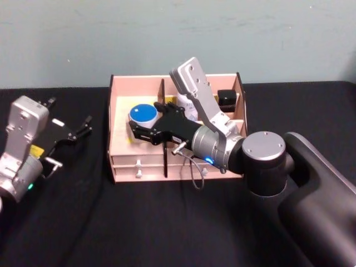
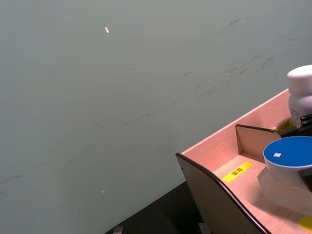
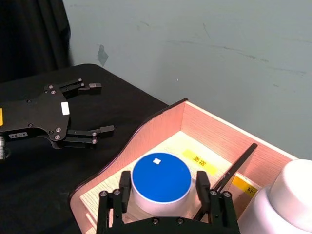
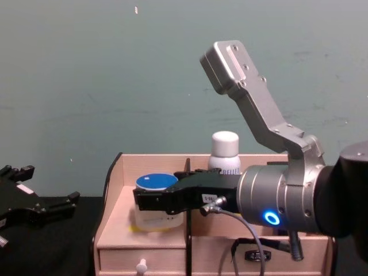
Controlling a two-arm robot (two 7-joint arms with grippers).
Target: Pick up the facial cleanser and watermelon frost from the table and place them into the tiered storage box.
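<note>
— Right gripper (image 1: 133,129), position and state?

— Reaching from the near right over the box's (image 1: 119,167) front edge into the left compartment. Fingers (image 3: 125,189) stand on either side of a jar (image 1: 143,117), white with a blue lid, closed to its sides or very nearly; whether they press it, cannot tell.

— Jar, location?

— Left compartment of the box, upright, base on the compartment floor near the front. A yellow label (image 3: 200,160) lies on the floor behind it.

— Box?

— Pale wood, dark curved side edges, shallow drawers with small knobs (image 1: 138,162) along the front. Stands on the black table (image 1: 83,222) against the grey-green wall.

— Other contents?

— White bottle (image 4: 225,152) with a white cap, upright in the compartment just right of the jar, farther back. A dark item (image 1: 228,99) in the far right rear compartment; what it is, cannot tell.

— Left gripper (image 1: 86,127)?

— Parked over the table left of the box, well apart from it. Fingers (image 3: 92,88) spread wide, nothing between them.
</note>
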